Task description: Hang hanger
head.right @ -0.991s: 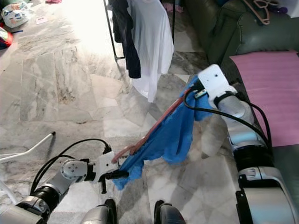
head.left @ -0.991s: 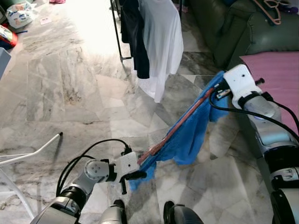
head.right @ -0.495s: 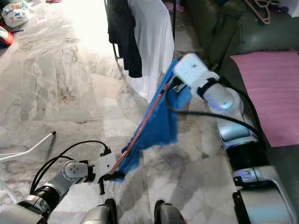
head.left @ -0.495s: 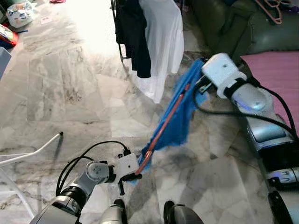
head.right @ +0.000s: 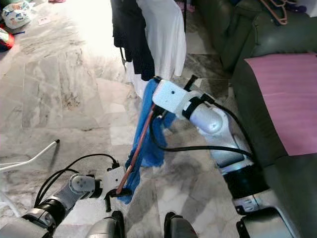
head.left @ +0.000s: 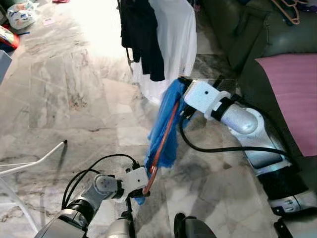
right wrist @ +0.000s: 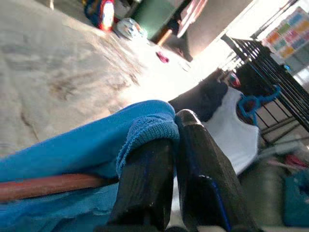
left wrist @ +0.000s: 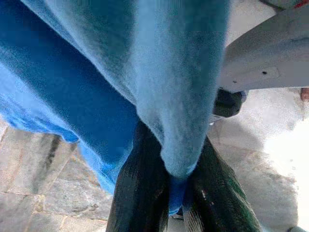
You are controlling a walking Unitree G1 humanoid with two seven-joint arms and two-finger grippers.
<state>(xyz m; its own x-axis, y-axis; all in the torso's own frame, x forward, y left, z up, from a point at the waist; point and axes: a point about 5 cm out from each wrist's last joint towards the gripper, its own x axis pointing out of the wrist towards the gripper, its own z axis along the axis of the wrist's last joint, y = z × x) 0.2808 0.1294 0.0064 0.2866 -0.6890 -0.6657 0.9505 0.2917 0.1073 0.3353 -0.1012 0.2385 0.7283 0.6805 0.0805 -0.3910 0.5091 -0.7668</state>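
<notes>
Hanger (head.left: pixel 161 144), reddish-brown and draped with a blue cloth (head.left: pixel 166 121), stood steeply tilted above the marble floor (head.left: pixel 69 94), just near of the rack's black garment (head.left: pixel 143 39) and white shirt (head.left: pixel 176 34). The left gripper (head.left: pixel 143 188) pinched the cloth by the hanger's near, lower end. The right gripper (head.left: pixel 182 96) pinched the cloth by the hanger's far, upper end.

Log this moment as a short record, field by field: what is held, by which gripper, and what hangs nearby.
held item: reddish-brown hanger with blue cloth draped over it
left gripper: low, jaws shut on the cloth by the hanger's lower end
right gripper: raised, jaws shut on the cloth by the upper end
hanger pose: steeply tilted, lower end toward the robot
nearby: clothes rack with dark garment and white shirt
right side: green sofa, pink mat
</notes>
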